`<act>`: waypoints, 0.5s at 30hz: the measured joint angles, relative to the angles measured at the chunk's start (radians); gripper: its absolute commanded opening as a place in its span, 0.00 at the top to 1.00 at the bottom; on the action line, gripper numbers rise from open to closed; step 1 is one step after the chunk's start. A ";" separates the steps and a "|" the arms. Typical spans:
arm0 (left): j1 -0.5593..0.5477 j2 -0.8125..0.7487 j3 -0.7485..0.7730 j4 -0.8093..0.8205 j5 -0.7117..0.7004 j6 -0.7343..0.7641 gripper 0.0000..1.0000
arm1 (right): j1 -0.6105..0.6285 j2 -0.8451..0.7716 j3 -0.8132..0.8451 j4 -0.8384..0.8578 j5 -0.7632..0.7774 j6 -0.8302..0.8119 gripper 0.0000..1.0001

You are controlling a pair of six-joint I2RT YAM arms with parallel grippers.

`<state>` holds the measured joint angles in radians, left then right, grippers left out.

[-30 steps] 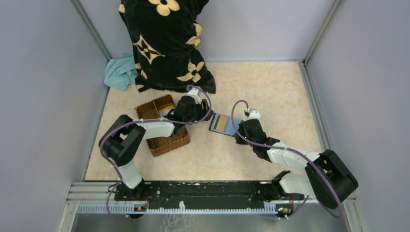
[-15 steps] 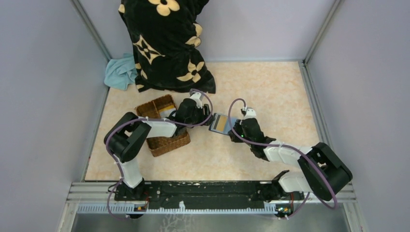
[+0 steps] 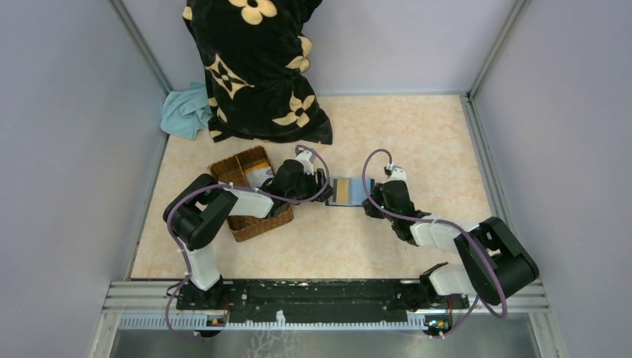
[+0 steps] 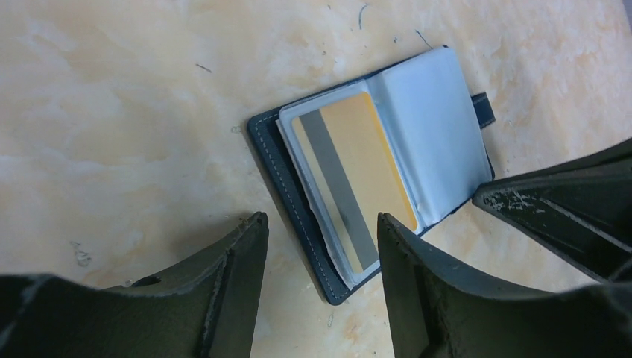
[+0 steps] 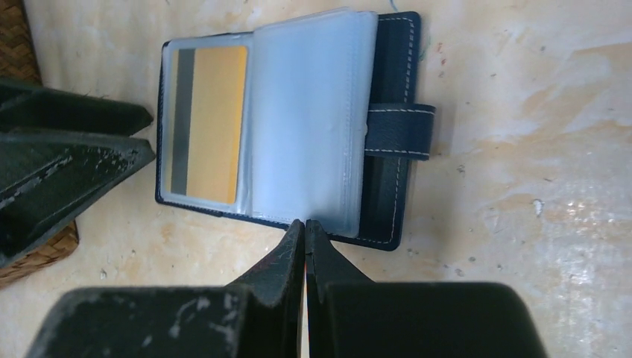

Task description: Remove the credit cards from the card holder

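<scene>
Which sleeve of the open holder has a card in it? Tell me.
The sleeve nearer the left fingers: a gold card shows through; the other sleeve looks empty.

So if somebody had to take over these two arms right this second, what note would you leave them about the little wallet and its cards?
Left gripper: open, empty, poised over the card side of the card holder.
Right gripper: shut, holding nothing, tips at the holder's near edge; I cannot tell whether they press on it.
Things: the card holder lies open on the table, beside the wicker basket. One gold credit card sits in a clear sleeve.
Done: holder opened.
Left: pull that card out; the facing sleeve looks empty.
</scene>
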<state>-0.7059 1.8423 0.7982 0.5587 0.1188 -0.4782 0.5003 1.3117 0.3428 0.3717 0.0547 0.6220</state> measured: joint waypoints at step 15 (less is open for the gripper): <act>-0.018 -0.012 -0.034 0.042 0.069 0.008 0.37 | -0.027 0.024 0.018 0.029 -0.098 -0.020 1.00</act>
<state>-0.7238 1.8301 0.7643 0.6006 0.1879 -0.4698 0.4728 1.3361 0.3611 0.4011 -0.0437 0.6018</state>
